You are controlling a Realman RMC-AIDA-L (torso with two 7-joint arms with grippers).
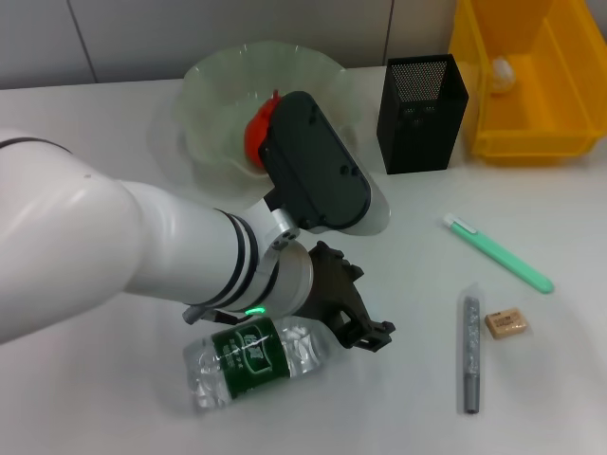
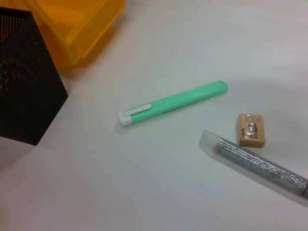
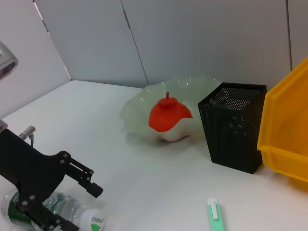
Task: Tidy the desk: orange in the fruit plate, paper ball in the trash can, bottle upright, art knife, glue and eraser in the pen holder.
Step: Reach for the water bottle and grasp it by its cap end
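The bottle (image 1: 254,363) lies on its side near the table's front, its white cap (image 3: 93,221) pointing right. My left gripper (image 1: 356,318) is open, and its black fingers (image 3: 81,176) straddle the bottle's neck end. The orange (image 1: 258,133) rests in the fruit plate (image 1: 213,85) behind the arm. The paper ball (image 1: 501,74) lies inside the trash can (image 1: 560,57). The pen holder (image 1: 422,114) stands upright next to the can. To the right lie the green art knife (image 1: 498,253), the grey glue stick (image 1: 469,353) and the eraser (image 1: 505,323). My right gripper is out of view.
My left arm's white forearm (image 1: 114,256) crosses the left half of the table and hides part of the fruit plate. A grey wall panel (image 3: 192,38) stands behind the desk.
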